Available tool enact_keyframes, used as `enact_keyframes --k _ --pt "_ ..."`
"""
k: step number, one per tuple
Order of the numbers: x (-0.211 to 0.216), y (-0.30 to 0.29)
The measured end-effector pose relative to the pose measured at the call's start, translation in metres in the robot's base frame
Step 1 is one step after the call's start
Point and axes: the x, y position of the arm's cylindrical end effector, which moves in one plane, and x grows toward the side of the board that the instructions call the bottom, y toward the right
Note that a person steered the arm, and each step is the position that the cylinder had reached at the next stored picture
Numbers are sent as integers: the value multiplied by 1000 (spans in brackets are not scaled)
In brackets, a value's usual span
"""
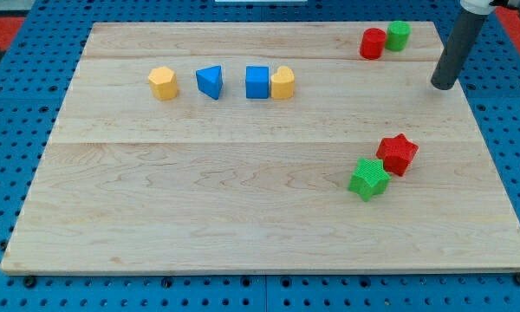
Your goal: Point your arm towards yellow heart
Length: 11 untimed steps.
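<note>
Camera view: wooden board (243, 217), pale planks w/ visible grain, smooth, sitting on blue pegboard (9, 130).

Yellow heart (282, 83) upper-middle of board, touching blue cube (257, 82) at its 9 o'clock. Prob. light, rigid plastic, matte; likely slides easily on the smooth wood, not fragile. No taking hold possible: no jaws on this rig, just a rod, so nothing to open or close. Contact only by nudging a flat side; rounded lobes could make it twist away. Task needs pointing only, so best not touched.

My tip (443, 87) near board's right edge, well apart from heart, roughly at heart's 3 o'clock. Dark, straight, cylindrical rod.

Others: blue triangle-ish block (210, 81) and yellow hexagon-ish block (163, 83) further toward 9 o'clock in same row. Red cylinder (373, 43) touching green cylinder (399, 35), approx. 10–11 o'clock from tip. Red star (398, 153) and green star (368, 178) touching, approx. 7 o'clock from tip. All look smooth, hard-edged.
</note>
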Motion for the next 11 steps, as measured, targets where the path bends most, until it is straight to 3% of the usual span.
enact_keyframes --k 5,8,11 --pt "22 -1" --pt "22 -90" --pt "-2 -105"
